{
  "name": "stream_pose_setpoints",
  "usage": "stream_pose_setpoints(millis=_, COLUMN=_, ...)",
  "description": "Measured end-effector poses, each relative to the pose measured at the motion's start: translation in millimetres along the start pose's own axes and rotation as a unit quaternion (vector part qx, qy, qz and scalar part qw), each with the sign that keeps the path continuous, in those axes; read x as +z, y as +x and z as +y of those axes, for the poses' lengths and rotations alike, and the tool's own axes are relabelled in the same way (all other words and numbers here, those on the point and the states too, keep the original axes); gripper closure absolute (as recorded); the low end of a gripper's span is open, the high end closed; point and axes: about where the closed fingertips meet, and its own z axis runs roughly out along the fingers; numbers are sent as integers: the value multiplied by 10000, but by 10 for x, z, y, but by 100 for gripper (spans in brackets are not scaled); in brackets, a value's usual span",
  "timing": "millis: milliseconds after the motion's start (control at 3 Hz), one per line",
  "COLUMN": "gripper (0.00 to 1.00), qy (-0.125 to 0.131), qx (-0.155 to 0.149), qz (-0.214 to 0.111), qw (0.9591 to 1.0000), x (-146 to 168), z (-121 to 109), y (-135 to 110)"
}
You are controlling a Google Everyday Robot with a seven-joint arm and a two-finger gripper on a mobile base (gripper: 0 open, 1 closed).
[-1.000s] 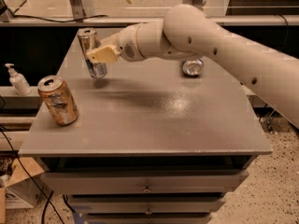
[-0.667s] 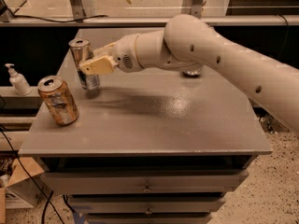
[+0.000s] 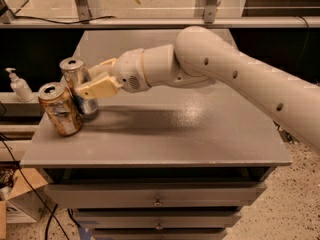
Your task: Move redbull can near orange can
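Seen from the camera view: pincer at the left end of the grey bench, opening around the redbull can, one cream finger across its front. Redbull can upright, just behind the orange can and seemingly touching it. Orange can tilted slightly, near the bench's left edge. Pump bottle beyond, off the bench.

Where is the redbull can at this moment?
In the camera view, the redbull can is near the left edge of the table, between the gripper's opening fingers, just behind the orange can.
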Motion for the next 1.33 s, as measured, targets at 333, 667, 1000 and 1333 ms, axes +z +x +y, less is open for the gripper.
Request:
stream_pose_setpoints(millis=333, gripper=59, qy=-149, qx=-464, qz=-15, qw=9988, x=-11, z=108, y=47)
stream_pose_setpoints(millis=667, gripper=36, qy=-111, qx=-875, qz=-60, qw=9961, x=-52, z=106, y=56)
stream_pose_setpoints(millis=1000, gripper=13, qy=31, qx=-1042, qz=-91, qw=9945, x=-91, z=64, y=30)
stream_pose_setpoints(millis=1333, gripper=0, qy=13, qx=-1048, qz=-92, qw=9944, x=-74, z=77, y=24)
